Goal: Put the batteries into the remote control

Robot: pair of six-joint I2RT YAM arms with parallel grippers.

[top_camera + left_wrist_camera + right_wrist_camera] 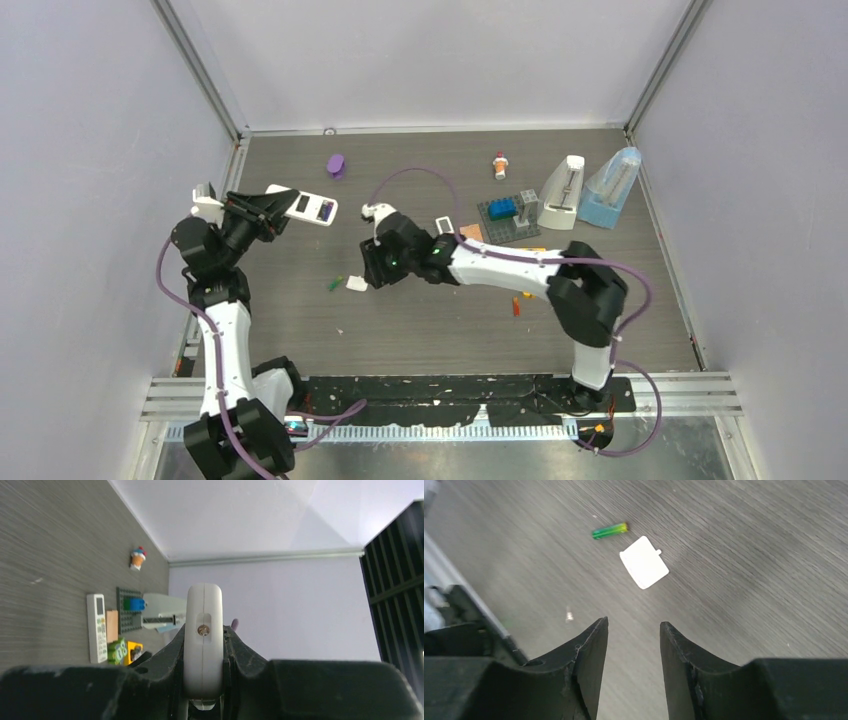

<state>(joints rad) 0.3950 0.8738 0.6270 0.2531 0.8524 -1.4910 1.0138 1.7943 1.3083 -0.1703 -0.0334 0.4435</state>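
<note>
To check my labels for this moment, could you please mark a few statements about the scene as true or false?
1. The left end effector is clamped on a white remote. True.
2. The right end effector holds the green battery. False: it is open and empty, and the battery lies on the table.
3. The white battery cover lies close beside the green battery. True.
4. The red-orange battery sits inside the held remote. False: it lies on the table, well apart from the remote.
</note>
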